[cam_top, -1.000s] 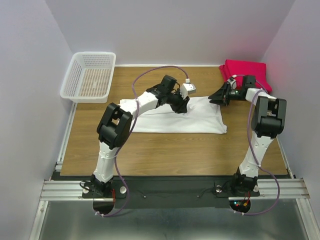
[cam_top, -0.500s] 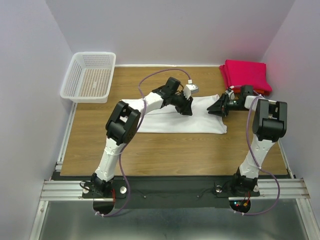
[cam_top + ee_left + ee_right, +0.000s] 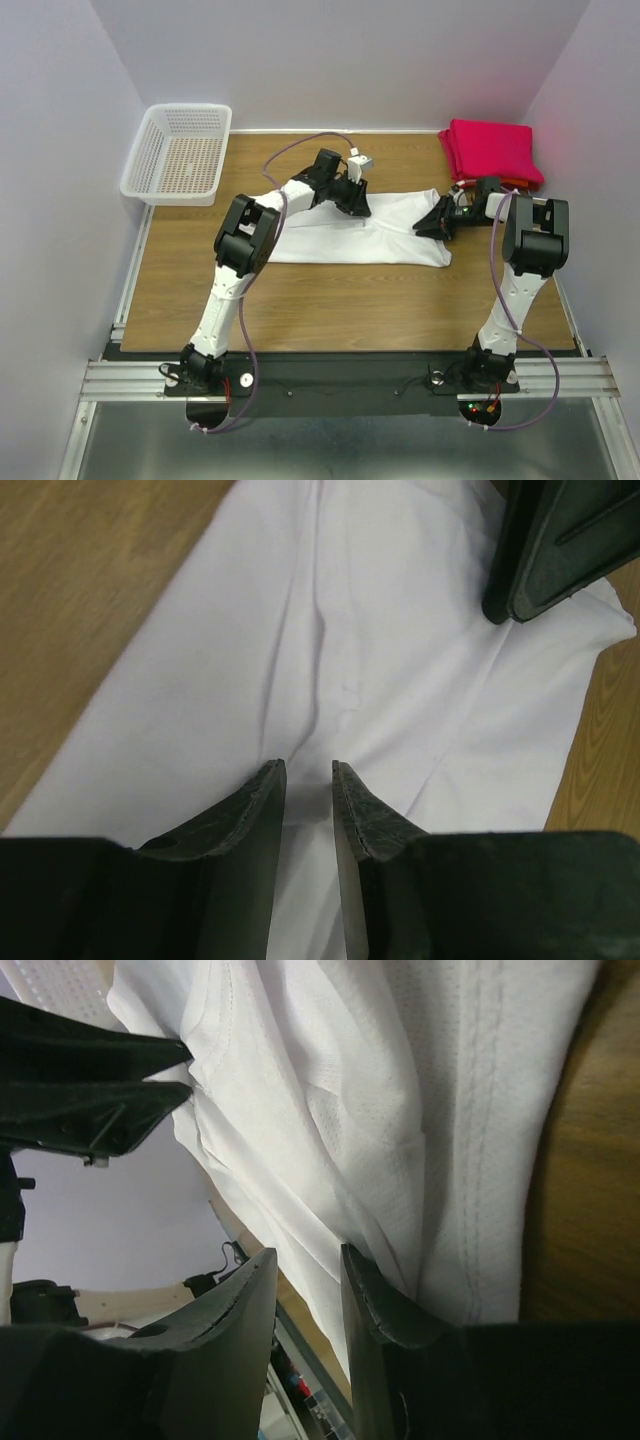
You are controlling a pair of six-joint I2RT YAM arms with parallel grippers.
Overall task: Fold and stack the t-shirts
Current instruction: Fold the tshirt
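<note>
A white t-shirt point(image 3: 330, 240) lies spread across the middle of the wooden table, creased along its far edge. My left gripper point(image 3: 358, 206) rests on the cloth in from that far edge. In the left wrist view its jaws point(image 3: 308, 770) stand narrowly apart with white cloth point(image 3: 400, 660) between them and creases running into the gap. My right gripper point(image 3: 427, 224) is at the shirt's right end. In the right wrist view the jaws point(image 3: 308, 1252) are slightly open at a bunched edge of the cloth point(image 3: 400, 1110). Red t-shirts point(image 3: 492, 152) lie folded in a stack at the back right.
A white lattice basket point(image 3: 180, 152) stands at the back left corner. The right gripper's fingers point(image 3: 560, 540) show at the top right of the left wrist view. The table's front edge and the arm bases are near the camera.
The left gripper has come down onto the shirt. The right gripper has come down onto the shirt's right end, and its jaws have narrowed. The cloth there is more bunched.
</note>
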